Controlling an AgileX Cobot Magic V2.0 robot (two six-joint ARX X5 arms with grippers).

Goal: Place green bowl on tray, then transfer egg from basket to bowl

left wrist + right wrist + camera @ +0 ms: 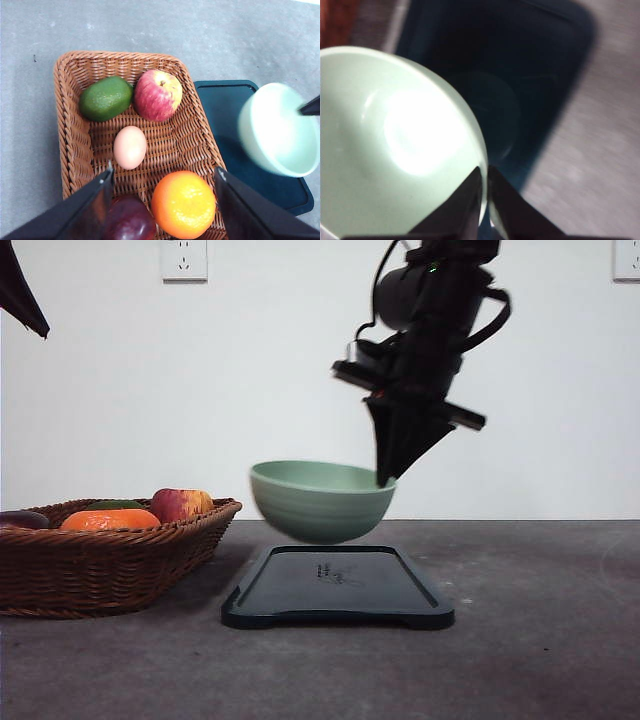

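Observation:
The green bowl (320,500) hangs in the air just above the dark tray (338,590), held by its right rim in my right gripper (384,478), which is shut on it. The right wrist view shows the bowl (395,140) pinched at the rim between the fingers, my right gripper (485,200), with the tray (520,75) below. The egg (130,147) lies in the middle of the wicker basket (67,135). My left gripper (162,210) hovers open above the basket, over its near end, holding nothing. The tray (225,105) sits beside the basket.
The basket (100,560) stands left of the tray and also holds a red apple (157,95), a green avocado (106,98), an orange (183,204) and a dark purple fruit (131,220). Bare grey table surrounds tray and basket. A white wall lies behind.

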